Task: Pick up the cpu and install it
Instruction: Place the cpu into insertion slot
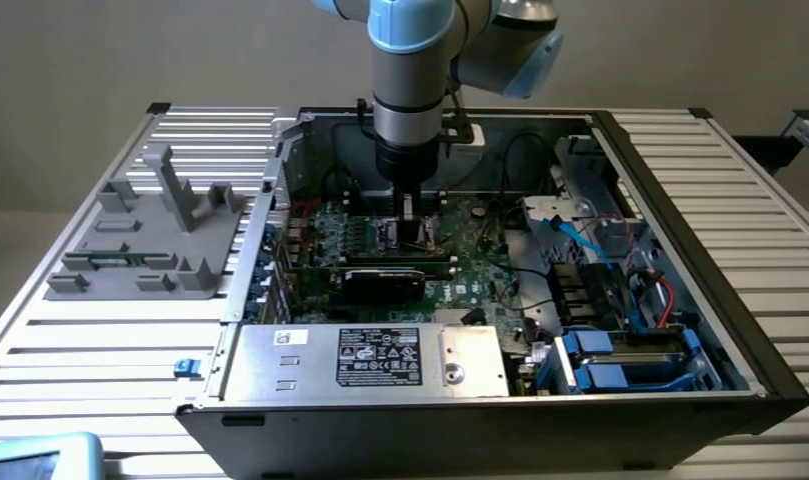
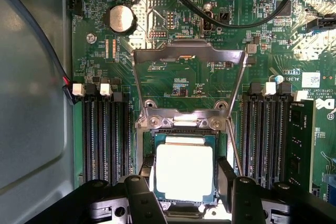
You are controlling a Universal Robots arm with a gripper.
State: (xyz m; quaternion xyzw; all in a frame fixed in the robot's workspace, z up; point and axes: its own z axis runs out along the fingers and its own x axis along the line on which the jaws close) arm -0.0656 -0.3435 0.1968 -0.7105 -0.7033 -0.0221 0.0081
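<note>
The cpu [image 2: 185, 167], a flat square chip with a pale silver top, sits between my gripper's two black fingers [image 2: 147, 170]. My gripper [image 2: 186, 178] is shut on its two opposite edges. The chip is level, directly over the motherboard socket [image 2: 148, 141], and I cannot tell if it touches the socket. The socket's metal load frame [image 2: 189, 56] stands flipped open beyond it. In the exterior view my gripper [image 1: 411, 228] points straight down into the open computer case, low over the green motherboard [image 1: 478, 270].
Memory slots [image 2: 105, 135] flank the socket on both sides. A black cable [image 2: 236, 22] arcs over the board beyond the frame. A grey fixture block [image 1: 151, 240] stands on the slatted table at the exterior view's left. The power supply [image 1: 364, 355] fills the case's near side.
</note>
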